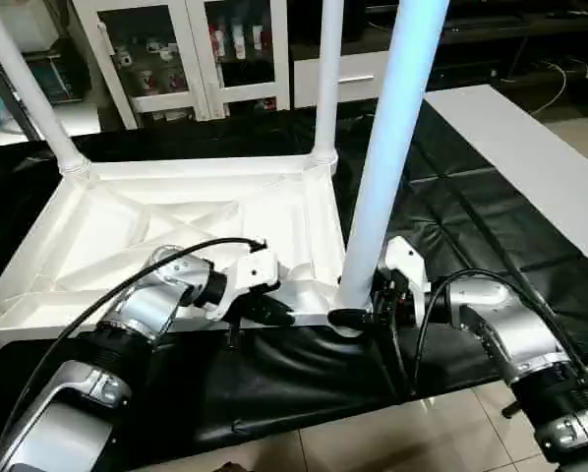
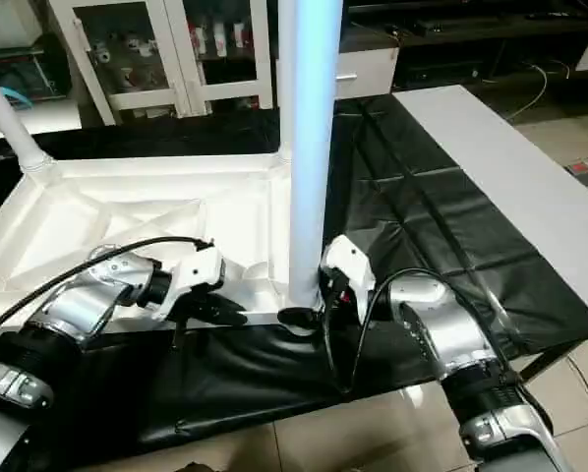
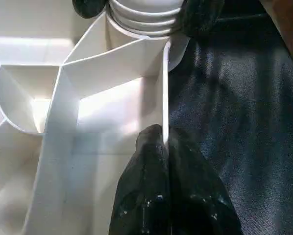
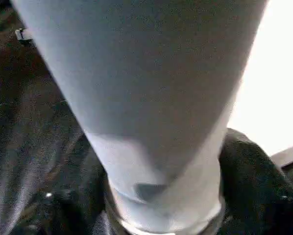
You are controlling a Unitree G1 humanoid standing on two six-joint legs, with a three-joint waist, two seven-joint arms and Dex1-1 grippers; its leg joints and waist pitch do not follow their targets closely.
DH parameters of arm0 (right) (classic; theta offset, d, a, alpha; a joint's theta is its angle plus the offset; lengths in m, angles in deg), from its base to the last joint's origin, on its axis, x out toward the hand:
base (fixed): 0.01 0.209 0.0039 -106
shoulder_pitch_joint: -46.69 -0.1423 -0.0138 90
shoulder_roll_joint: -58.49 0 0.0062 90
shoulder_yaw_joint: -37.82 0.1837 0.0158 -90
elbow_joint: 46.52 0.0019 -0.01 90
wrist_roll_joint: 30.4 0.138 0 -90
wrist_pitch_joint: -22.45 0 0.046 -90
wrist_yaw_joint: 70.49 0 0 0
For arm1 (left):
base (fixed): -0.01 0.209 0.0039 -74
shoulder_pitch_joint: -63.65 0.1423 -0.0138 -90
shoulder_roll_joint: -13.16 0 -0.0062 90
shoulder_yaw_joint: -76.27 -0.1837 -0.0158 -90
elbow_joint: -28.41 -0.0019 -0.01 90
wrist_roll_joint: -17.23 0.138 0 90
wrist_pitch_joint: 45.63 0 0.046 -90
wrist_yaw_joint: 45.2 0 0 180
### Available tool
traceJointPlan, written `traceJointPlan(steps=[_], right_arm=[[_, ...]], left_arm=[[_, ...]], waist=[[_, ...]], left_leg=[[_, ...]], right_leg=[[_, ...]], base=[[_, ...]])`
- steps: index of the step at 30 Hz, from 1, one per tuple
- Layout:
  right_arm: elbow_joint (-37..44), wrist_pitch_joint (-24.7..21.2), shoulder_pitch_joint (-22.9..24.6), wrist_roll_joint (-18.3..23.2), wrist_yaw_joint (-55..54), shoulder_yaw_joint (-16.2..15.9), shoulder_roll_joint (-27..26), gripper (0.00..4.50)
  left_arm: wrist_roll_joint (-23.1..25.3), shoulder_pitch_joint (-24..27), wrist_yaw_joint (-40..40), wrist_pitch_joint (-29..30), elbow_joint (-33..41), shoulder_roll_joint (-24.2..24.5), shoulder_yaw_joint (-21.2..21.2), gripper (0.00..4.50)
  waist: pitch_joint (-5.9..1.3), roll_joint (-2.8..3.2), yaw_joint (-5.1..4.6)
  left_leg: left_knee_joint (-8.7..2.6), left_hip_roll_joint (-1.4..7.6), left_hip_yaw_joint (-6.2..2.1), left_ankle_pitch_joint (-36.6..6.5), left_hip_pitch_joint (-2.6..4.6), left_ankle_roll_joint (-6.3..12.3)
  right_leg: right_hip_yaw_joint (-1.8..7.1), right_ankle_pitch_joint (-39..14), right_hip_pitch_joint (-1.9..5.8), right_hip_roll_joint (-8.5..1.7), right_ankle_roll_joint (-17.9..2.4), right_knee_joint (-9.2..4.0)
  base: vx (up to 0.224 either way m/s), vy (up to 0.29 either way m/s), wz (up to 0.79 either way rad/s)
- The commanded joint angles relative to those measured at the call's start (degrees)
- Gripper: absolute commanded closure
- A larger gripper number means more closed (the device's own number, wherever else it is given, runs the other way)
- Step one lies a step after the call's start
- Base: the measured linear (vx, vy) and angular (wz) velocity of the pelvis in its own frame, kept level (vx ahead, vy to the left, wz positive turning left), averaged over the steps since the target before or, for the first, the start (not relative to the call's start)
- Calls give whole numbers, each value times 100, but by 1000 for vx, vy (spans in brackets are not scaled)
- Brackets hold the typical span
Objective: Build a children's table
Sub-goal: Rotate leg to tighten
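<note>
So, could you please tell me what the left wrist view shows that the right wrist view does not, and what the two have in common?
Left wrist view: the left gripper shut on the thin rim of the white table top, ribs and a curved pocket of its underside, and black cloth beside the rim.

Right wrist view: a close look up the near leg, with a dark finger of the right gripper on either side of its base.

Both: that leg's ringed foot at the corner socket.

The white plastic rectangular tabletop (image 1: 176, 221) was laid ribbed underside up on black cloth; three white tubular legs (image 1: 387, 157) were seen standing upright in corner sockets.
</note>
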Motion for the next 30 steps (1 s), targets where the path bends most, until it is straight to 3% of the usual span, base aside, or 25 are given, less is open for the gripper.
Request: traceJointPlan(steps=[1,5,9,12,16,17,18,19,22,24,25,29,30], right_arm=[[-86,70,-123,-103,-15,-34,-91,160],[-139,82,-147,-123,-11,-39,-135,175],[-194,129,-135,-134,-17,-34,-155,176],[-473,286,-154,-237,-708,174,-415,176],[-960,410,-330,-403,-1732,457,-763,177],[-1131,451,-405,-442,-2193,585,-918,177],[-1131,451,-405,-442,-2193,585,-918,178],[-1435,424,-557,-462,-2998,799,-1199,178],[-1952,458,-828,-501,-4253,1118,-1571,178],[-2103,482,-912,-506,-4610,1215,-1659,178],[-2293,476,-1025,-435,-4960,1350,-1767,178],[-2638,531,-1218,-408,-5673,1533,-1974,178],[-2806,569,-1304,-413,-6285,1656,-2103,178]], left_arm=[[71,190,92,62,18,35,-231,450],[88,176,71,90,-21,30,-223,450],[99,137,16,112,-62,-26,-218,450],[97,75,-355,-30,-169,-181,-81,450],[135,-101,-852,-131,-509,-389,68,450],[156,-212,-1053,-163,-677,-477,118,450],[156,-212,-1053,-163,-677,-477,118,450],[222,-466,-1507,-231,-1057,-646,205,450],[319,-832,-2236,-303,-1599,-892,329,450],[342,-922,-2425,-308,-1728,-959,361,450],[375,-1033,-2619,-282,-1859,-1040,378,450],[415,-1217,-2961,-231,-2062,-1177,440,450],[433,-1294,-3165,-199,-2133,-1240,477,450]], waist=[[-407,-66,-7],[-404,-39,-23],[-412,-55,-30],[-393,-39,-43],[-362,-41,-162],[-358,-83,-193],[-357,-61,-201],[-356,-45,-254],[-368,-54,-332],[-376,-56,-335],[-384,-85,-321],[-415,-71,-308],[-424,-72,-295]], left_leg=[[-399,327,-132,-904,129,471],[-412,328,-142,-985,138,401],[-404,322,-138,-953,127,430],[-416,319,-142,-1072,125,389],[-467,292,-181,-1633,144,87],[-474,293,-186,-1720,144,56],[-470,286,-187,-1745,148,51],[-473,284,-193,-1824,172,-22],[-466,256,-199,-1839,169,-81],[-461,255,-193,-1787,157,-34],[-448,252,-181,-1641,121,88],[-423,257,-168,-1183,108,243],[-412,253,-163,-1128,112,279]], right_leg=[[198,-999,263,-319,-1430,-265],[200,-1067,263,-314,-1394,-272],[199,-956,275,-316,-1427,-262],[202,-1137,257,-323,-1406,-291],[191,-1915,246,-320,-1200,-371],[192,-2045,245,-320,-1144,-392],[195,-2106,230,-328,-1129,-394],[199,-2160,203,-318,-1093,-418],[198,-2118,187,-326,-1112,-421],[199,-2005,198,-324,-1129,-423],[202,-1800,222,-337,-1184,-401],[196,-1222,243,-332,-1321,-343],[192,-1149,254,-332,-1343,-335]], base=[[0,0,0],[0,0,0],[0,0,0],[0,0,0],[0,0,0],[0,0,0],[0,0,0],[0,0,0],[0,0,0],[0,0,0],[0,0,0],[0,0,0],[0,0,0]])
